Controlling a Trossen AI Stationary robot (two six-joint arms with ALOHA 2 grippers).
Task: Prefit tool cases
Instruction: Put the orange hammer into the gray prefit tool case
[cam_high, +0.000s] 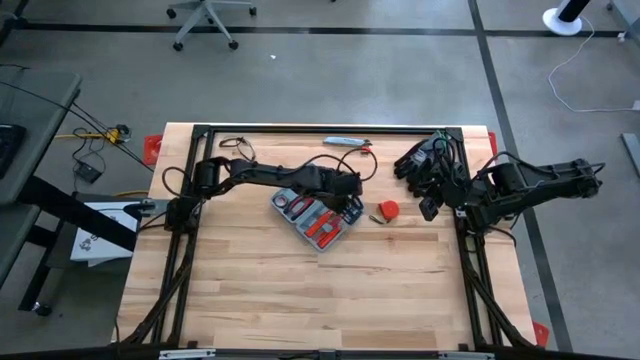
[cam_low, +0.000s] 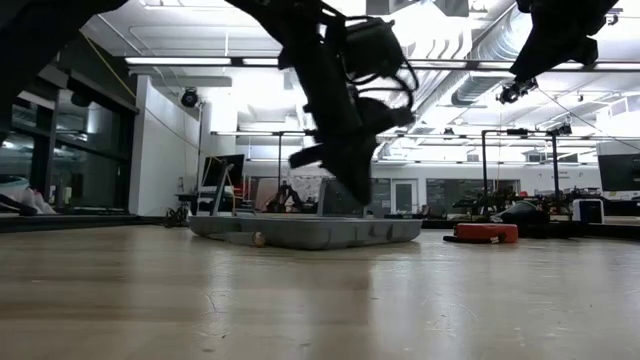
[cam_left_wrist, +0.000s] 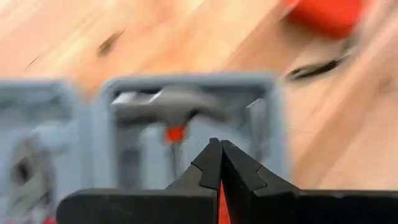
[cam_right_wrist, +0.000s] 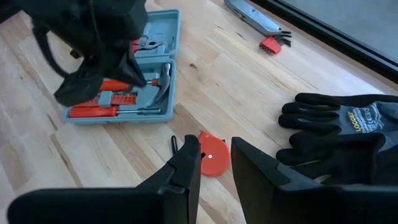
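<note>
On the table, seen from above: your catalogue of this moment follows.
Table: pale wooden top in a dark frame; you will find every item in its far half.
Tool case: grey-blue, lying open and flat just beyond the table's centre, about 12 o'clock from the middle. Red-handled tools and a hammer head sit in its moulded recesses. In the low view it reads as a shallow grey tray resting on the wood.
Left gripper: you have it reaching across from 9 o'clock, poised over the case's 2 o'clock corner. Its fingers are pressed together tip to tip, with nothing between them; whether they touch the case you cannot tell.
Right gripper: parked at the table's 3 o'clock side, raised above the surface. Its fingers stand a little apart, nothing between them.
Red round item: small, on the wood at 3 o'clock from the case, near but clear of it, between the case and the right gripper.
Black gloves: heaped at the table's 1 o'clock corner, beside the right arm.
Slim grey bar: lying along the 12 o'clock edge, a small red piece at its right end.
</note>
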